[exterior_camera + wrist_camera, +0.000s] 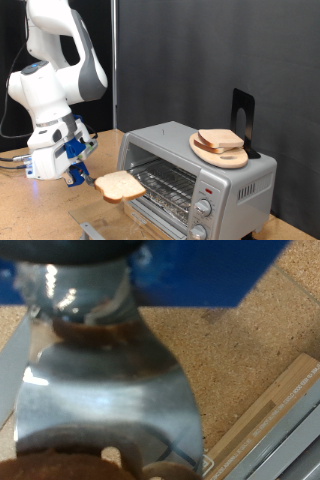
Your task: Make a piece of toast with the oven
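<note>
In the exterior view my gripper point(90, 181) is low at the left, shut on a metal spatula that carries the piece of toast point(121, 185). The slice is held flat in the air just in front of the oven's open mouth. The silver oven point(225, 180) stands at the right; its wire rack point(168, 181) shows inside, with two knobs and a red light on its front. In the wrist view a shiny metal spatula blade point(100, 390) fills much of the frame, with the toast's brown crust point(60, 462) at its tip.
A round wooden plate point(203, 152) with more bread slices point(220, 139) sits on top of the oven, beside a black stand point(243, 112). The lowered oven door's grey edge point(90, 232) lies below the toast and also shows in the wrist view point(285, 425). The table point(30, 215) is tan wood.
</note>
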